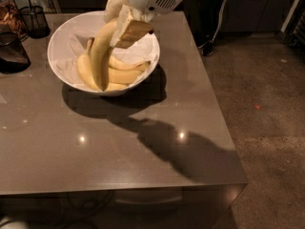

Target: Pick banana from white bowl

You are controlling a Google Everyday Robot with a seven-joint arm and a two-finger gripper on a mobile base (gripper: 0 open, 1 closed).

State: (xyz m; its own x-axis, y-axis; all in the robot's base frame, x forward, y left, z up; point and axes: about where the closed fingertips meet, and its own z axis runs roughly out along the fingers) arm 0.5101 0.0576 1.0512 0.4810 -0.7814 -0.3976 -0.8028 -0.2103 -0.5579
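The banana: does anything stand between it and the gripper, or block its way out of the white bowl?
Nothing visible does. The gripper grips the banana at its upper end; the lower tip hangs above other bananas inside the white bowl.

Grey table (95, 151) — dark glass container (12, 51), wire cup (34, 20) at corner.

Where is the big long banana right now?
In the camera view's upper left, the banana hangs steeply over the white bowl, its top end at the gripper above the bowl's far rim.
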